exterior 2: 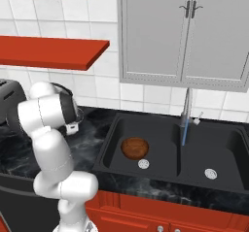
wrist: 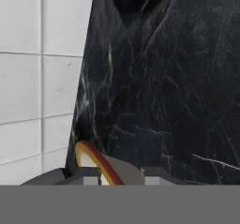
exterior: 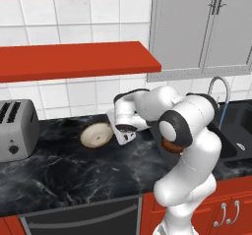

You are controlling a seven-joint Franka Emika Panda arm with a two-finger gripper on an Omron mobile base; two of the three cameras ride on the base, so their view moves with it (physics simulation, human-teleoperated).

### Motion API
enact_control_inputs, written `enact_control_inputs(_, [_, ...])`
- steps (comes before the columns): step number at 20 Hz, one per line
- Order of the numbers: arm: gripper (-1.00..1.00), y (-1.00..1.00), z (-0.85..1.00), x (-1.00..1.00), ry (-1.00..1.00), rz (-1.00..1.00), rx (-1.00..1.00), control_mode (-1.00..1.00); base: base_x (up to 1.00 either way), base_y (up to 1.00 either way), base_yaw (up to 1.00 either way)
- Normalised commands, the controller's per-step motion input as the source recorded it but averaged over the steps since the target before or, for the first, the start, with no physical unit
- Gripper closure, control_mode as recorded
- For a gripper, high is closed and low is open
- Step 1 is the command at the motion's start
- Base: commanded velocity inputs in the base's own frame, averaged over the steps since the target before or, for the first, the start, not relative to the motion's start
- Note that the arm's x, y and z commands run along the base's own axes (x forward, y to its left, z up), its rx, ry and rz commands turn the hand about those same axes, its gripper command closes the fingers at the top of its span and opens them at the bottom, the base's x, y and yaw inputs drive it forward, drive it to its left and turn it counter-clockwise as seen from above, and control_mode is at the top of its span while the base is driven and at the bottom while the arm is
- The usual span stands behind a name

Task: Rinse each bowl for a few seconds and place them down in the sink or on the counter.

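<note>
White arm [exterior: 189, 180], dark joints

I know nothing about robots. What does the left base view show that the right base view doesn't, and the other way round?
Left base view: the cream bowl tipped up on the counter, its rim gripped by the pincer.
Right base view: the brown bowl lying in the left basin of the sink, and both drains.
Both: the white arm, the faucet, the counter, the red shelves and the grey cupboard.
</note>
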Motion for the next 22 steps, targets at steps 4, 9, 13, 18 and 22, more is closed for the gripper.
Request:
enact_control_inputs(4, [1.0,-0.21,0.25,-0.05,-0.08,-0.09,0.01,-1.0,0.0,0.0,0.0])
enact_control_inputs(9, [1.0,-0.18,0.32,-0.03,-0.06,-0.13,0.0,-1.0,0.0,0.0,0.0])
enact_control_inputs(13, [1.0,-0.21,0.32,-0.06,-0.05,-0.15,0.0,-1.0,0.0,0.0,0.0])
enact_control_inputs(18, [1.0,-0.25,0.28,-0.08,-0.01,-0.18,0.0,-1.0,0.0,0.0,0.0])
enact_control_inputs(22, [1.0,-0.32,0.24,-0.13,0.0,-0.2,0.0,-1.0,0.0,0.0,0.0])
